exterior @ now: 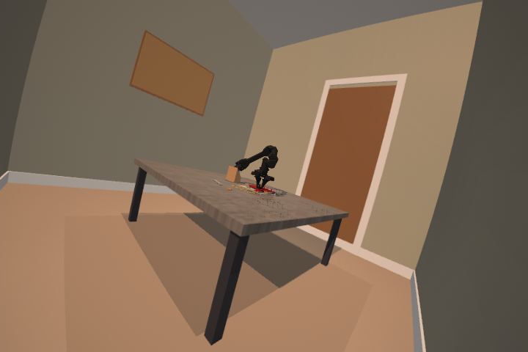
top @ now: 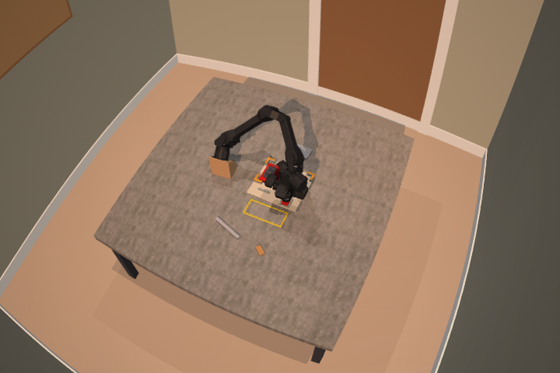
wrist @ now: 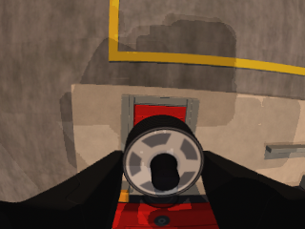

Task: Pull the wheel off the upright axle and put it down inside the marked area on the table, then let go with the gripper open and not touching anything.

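Note:
The wheel (wrist: 162,122), with a black tyre and a silver spoked face, faces up in the wrist view. My gripper (wrist: 162,158) (exterior: 259,189) is shut on it, one finger at each side. A dark axle end shows in its hub; how far down the wheel sits cannot be told. Below it is a red holder (wrist: 159,111) (top: 285,203) between grey rails on the cream board (wrist: 95,107). In the top view the arm hides the wheel. The marked area, a yellow outline (top: 262,220) (wrist: 172,57), lies on the table just beyond the board's edge, with nothing inside it.
A red tray-like part (wrist: 191,217) lies beside the holder, among orange corner brackets (top: 310,176). A small grey bar (wrist: 286,151) (top: 264,190) is on the board. A long grey bar (top: 227,227) and an orange block (top: 260,250) lie on the table. A grey plate (top: 306,151) lies behind.

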